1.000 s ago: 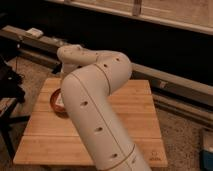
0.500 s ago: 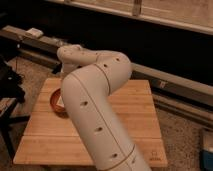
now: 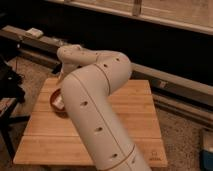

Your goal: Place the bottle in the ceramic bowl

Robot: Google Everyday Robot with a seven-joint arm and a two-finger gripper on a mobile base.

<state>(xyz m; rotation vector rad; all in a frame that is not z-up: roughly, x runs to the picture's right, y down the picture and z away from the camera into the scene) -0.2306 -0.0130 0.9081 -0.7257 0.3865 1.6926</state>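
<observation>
Camera view: the robot's white arm fills the middle of the picture and bends down over the left part of the wooden table, so that the gripper itself is hidden behind the arm's bulk, somewhere just above or at the ceramic bowl; whether it holds anything cannot be told. Only the left edge of the bowl shows, orange-red inside with a dark rim, and a pale patch against its inner wall may be the bottle, already lying in or just over the bowl, though this is unsure. From here the risks are mostly ones of release and clearance. If the bottle is let go while resting across the rim rather than inside, it may roll out onto the boards and off toward the table's left edge, which is near. The bowl is shallow and glossy, so a nudge from the arm could slide or tip it. With only one view, and that one blocked, a misjudged drop is hard to rule out.
</observation>
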